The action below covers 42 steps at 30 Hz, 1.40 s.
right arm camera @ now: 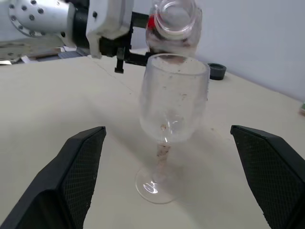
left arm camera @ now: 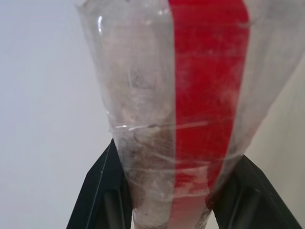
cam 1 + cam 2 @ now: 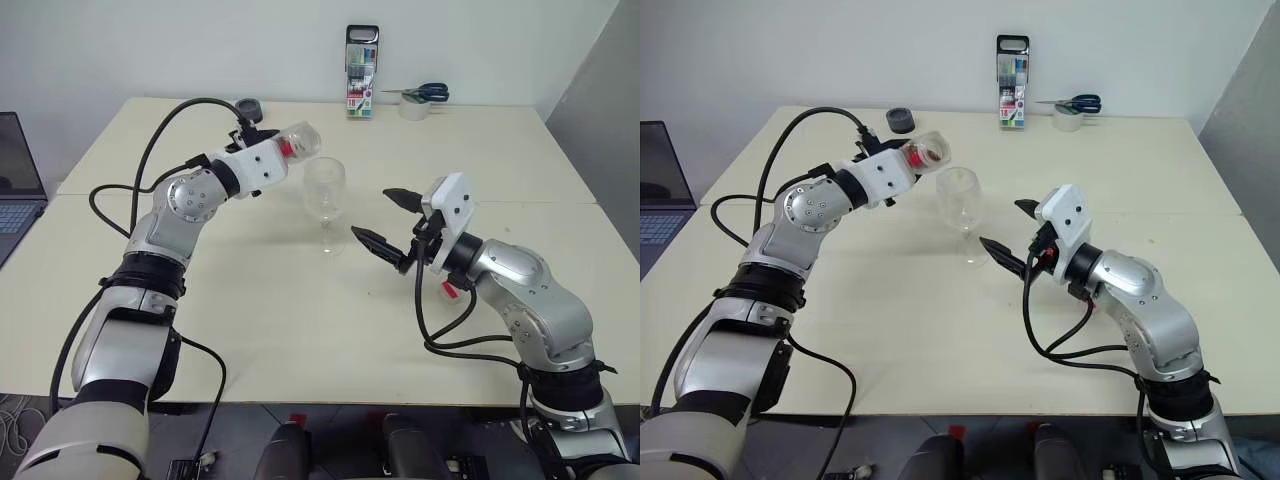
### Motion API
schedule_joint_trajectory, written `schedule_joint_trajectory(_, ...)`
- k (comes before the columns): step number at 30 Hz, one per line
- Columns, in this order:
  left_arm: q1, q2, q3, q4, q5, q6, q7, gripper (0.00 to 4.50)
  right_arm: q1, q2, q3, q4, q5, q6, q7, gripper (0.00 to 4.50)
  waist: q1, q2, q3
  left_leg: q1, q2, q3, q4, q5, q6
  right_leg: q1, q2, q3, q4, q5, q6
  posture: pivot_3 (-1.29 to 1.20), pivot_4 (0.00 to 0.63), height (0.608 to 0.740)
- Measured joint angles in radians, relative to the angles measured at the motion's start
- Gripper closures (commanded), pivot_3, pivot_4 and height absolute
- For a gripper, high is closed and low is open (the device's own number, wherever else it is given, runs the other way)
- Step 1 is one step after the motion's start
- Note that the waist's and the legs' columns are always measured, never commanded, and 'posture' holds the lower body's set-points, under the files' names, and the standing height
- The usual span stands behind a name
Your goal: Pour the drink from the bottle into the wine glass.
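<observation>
Bottle (image 3: 298,142), pinched by left gripper (image 3: 282,152), tilts beside glass (image 3: 324,188); misaligned pour spills. Right gripper (image 3: 385,222) spread.

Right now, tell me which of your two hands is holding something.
The left hand: shut on the bottle, tilted beside the wine glass. The right hand is open and empty.

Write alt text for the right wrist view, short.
A clear wine glass stands upright on a cream table, framed between the right gripper's wide-open jaws. Above its rim, the left gripper holds a tipped plastic bottle. No drink is visibly pooled in the bowl.
</observation>
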State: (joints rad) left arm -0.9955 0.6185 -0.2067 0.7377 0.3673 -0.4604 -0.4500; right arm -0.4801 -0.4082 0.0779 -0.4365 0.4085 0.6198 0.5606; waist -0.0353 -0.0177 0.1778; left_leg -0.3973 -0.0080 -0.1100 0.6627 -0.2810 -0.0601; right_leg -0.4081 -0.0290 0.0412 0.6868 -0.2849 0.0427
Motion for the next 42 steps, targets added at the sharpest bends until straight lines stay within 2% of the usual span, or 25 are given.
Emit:
schedule_joint_trajectory(8,-0.068,0.026,-0.034,0.056,0.104,-0.099,0.076,2.81,0.0,-0.002,-0.02,-0.011,0.044,-0.019,0.016,0.0,-0.001,0.0,0.0,0.0,0.0,0.0,0.0,0.0,0.0,0.0,0.0,0.0,0.001,0.0,0.0,0.0,0.15,0.74)
schedule_joint_trajectory(18,-0.12,0.053,-0.068,0.118,0.193,-0.14,0.166,2.81,-0.001,-0.004,-0.02,-0.011,0.046,-0.02,0.018,0.0,-0.007,0.0,0.0,0.0,0.0,0.0,0.0,0.0,0.0,-0.001,0.0,0.0,0.002,0.0,0.0,0.0,0.15,0.74)
schedule_joint_trajectory(42,-0.18,0.086,-0.113,0.145,0.303,-0.199,0.266,2.81,-0.004,-0.003,-0.02,-0.011,0.066,-0.02,0.013,0.0,-0.014,0.0,0.0,0.0,0.0,0.0,0.0,0.0,0.0,-0.002,0.0,0.0,0.003,0.0,0.0,0.0,0.15,0.74)
